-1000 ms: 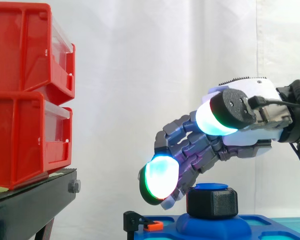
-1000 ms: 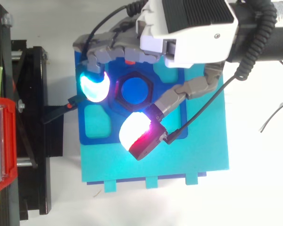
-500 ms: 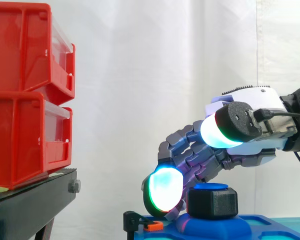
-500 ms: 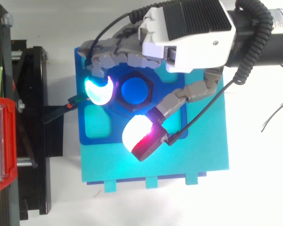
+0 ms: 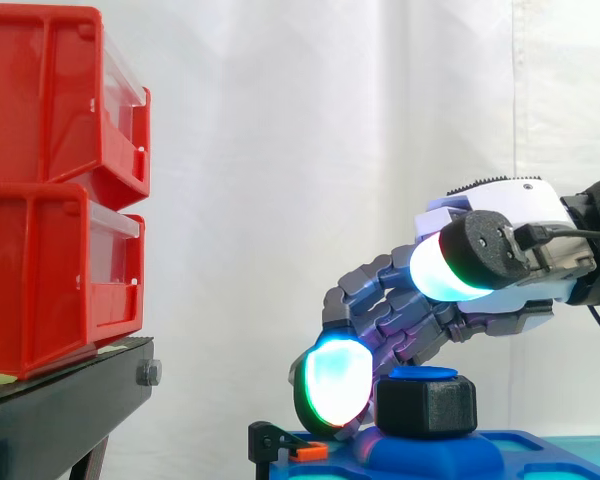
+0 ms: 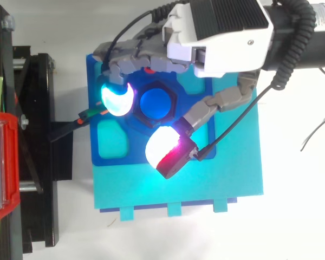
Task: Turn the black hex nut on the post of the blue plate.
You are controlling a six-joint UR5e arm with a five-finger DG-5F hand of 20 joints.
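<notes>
Two robot hand [image 6: 219, 32] pads [image 6: 115, 99] pinch black hex nut [image 5: 425, 405] edges; blue plate [image 6: 127, 157] open to right.

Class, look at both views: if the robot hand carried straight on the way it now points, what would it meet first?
Most likely the black nut on the blue plate, right beneath the robot hand, which slopes down leftward; depth is unclear.

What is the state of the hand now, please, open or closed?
Hand: it cannot be told; it is at the black hex nut on the blue plate.
</notes>
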